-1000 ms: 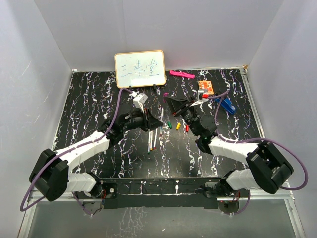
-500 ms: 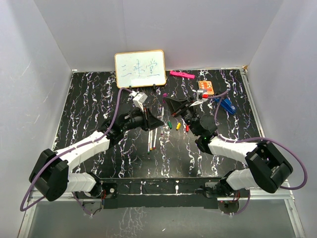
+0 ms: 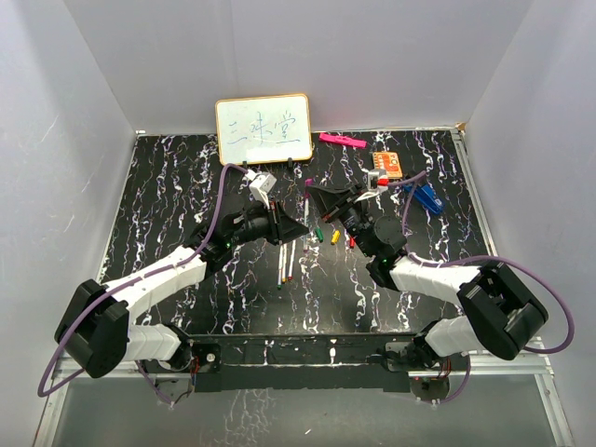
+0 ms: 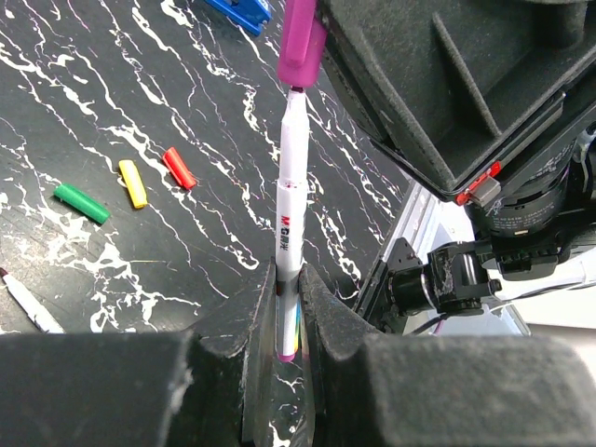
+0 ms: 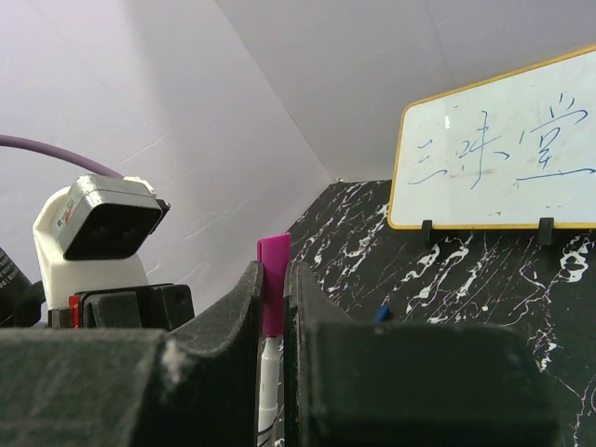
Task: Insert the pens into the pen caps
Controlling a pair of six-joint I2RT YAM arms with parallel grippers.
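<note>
My left gripper [image 4: 289, 279] is shut on the lower end of a white pen [image 4: 288, 233], which stands up from its jaws above the table. My right gripper [image 5: 273, 275] is shut on a purple pen cap [image 5: 273, 279]. The cap [image 4: 301, 42] sits right over the pen's tip, and the pen's neck [image 5: 268, 382] shows just below it. From above, the two grippers meet at mid-table, left [image 3: 300, 226] and right [image 3: 312, 191]. Three more pens [image 3: 287, 263] lie on the table. Green [image 4: 81, 204], yellow [image 4: 133, 182] and red [image 4: 180, 168] caps lie in a row.
A small whiteboard [image 3: 264, 128] stands at the back edge. A pink flat bar [image 3: 341, 141], an orange board [image 3: 388, 165] and a blue clip [image 3: 428, 197] lie at the back right. A blue cap [image 5: 383, 314] lies near the whiteboard. White walls enclose the table.
The right gripper with the purple cap has eased slightly toward the left gripper's pen. Both grips are unchanged.
</note>
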